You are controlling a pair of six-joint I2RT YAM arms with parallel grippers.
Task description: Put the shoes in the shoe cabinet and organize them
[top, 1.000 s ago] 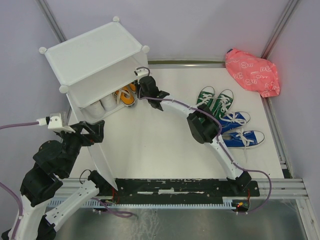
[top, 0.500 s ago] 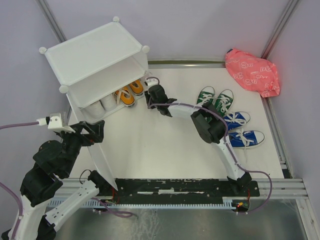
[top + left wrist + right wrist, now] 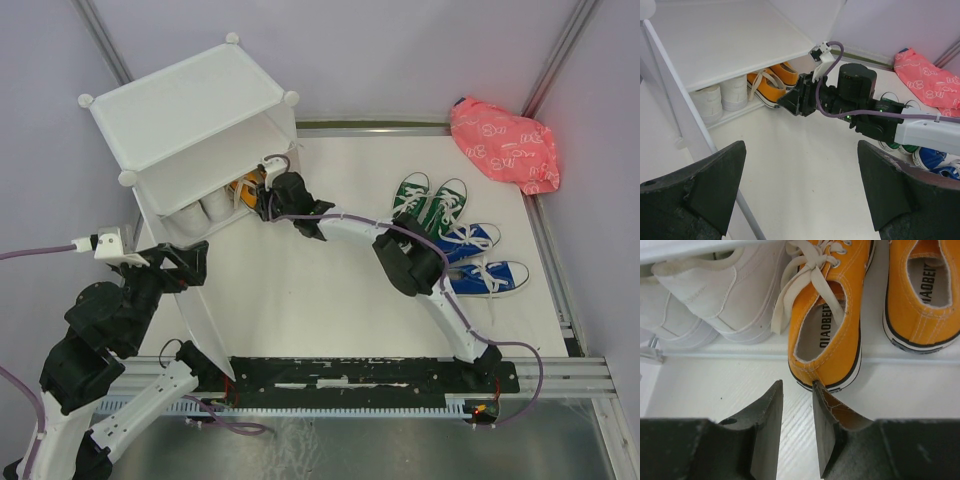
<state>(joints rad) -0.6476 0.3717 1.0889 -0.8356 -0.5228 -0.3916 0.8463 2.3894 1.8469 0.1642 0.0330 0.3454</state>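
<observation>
The right arm (image 3: 350, 225) has swung back left to the mouth of the shoe cabinet (image 3: 185, 100), its right jaws narrowed to a slim gap, gripping nothing, tips just at the heel of the orange shoe (image 3: 832, 340) overhanging the bottom panel's edge. Nearest, the left jaws gape wide and empty beside the cabinet's side panel. Farther on, the blue pair (image 3: 485, 262) then the green pair (image 3: 432, 198) lie on the desk (image 3: 300, 300), and the white shoes (image 3: 715, 295) and second orange shoe (image 3: 922, 295) sit in the lower compartment.
</observation>
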